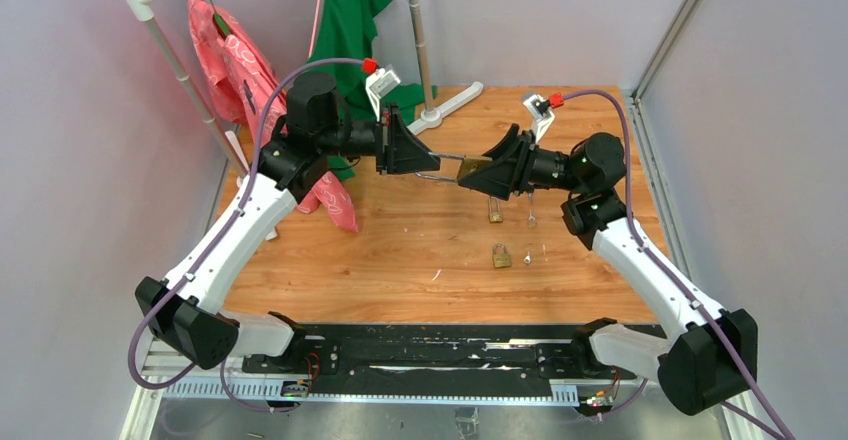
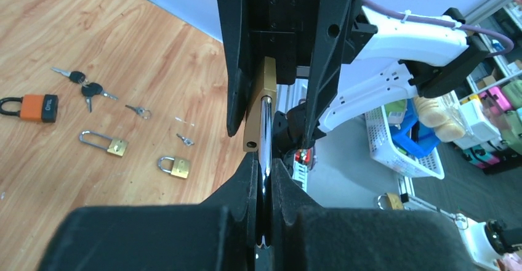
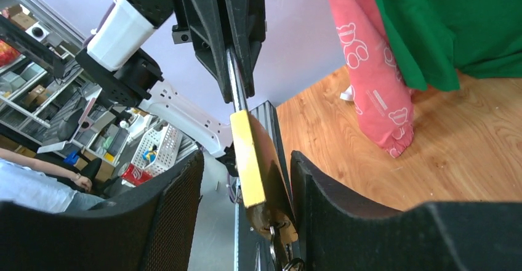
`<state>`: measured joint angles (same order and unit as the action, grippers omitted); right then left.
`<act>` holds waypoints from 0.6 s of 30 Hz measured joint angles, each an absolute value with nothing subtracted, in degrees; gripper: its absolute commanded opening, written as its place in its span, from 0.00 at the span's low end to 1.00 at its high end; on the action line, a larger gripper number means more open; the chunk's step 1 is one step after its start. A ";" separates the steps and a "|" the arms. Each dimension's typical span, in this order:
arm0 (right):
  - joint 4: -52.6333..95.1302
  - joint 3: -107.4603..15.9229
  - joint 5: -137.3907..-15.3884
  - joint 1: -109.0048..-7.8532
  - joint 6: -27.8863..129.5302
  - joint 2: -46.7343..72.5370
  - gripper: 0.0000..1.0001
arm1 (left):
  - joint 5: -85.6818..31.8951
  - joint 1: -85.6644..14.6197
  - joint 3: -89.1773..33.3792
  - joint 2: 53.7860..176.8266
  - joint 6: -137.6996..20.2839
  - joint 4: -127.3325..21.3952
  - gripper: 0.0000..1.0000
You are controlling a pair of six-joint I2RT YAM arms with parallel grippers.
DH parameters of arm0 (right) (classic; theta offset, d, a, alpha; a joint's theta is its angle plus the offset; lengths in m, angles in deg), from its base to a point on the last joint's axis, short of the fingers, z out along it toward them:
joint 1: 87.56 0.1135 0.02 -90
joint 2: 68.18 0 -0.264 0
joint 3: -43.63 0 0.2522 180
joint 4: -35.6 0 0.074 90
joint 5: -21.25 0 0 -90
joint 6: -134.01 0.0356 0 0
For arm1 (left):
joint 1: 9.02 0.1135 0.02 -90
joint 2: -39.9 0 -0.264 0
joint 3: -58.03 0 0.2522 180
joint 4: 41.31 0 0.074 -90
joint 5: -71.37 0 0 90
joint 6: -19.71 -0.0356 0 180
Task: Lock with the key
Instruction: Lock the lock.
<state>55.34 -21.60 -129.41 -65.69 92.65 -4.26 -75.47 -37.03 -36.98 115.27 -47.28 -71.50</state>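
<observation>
The left jaws (image 2: 263,182) are pinched tight on the steel shackle (image 2: 265,135) of a brass padlock (image 3: 258,160), which hangs in the air between the two arms, well above the desk (image 1: 420,250). The right jaws (image 3: 246,215) stand parted around the padlock's brass body: in the right wrist view there is a clear gap between the body and the finger on the left of that picture, while the body lies against or just beside the other finger; I cannot tell if it touches. At the lower end of the body a key (image 3: 275,237) sits in the lock, with a small ring hanging from it. In the top view the two arms meet over the middle of the desk, the padlock stretched level between them. On the desk lie other locks: two small brass padlocks (image 2: 174,165), an orange-bodied padlock (image 2: 31,106), and loose keys with black heads (image 2: 85,88) near it. A pink garment (image 1: 240,90) and a green garment (image 1: 355,20) hang from a rack at the far side.
</observation>
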 measured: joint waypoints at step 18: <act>75.32 -16.92 -123.34 -65.51 104.93 -3.87 0.00 | -78.23 -35.04 -34.29 114.36 -39.70 -60.72 0.15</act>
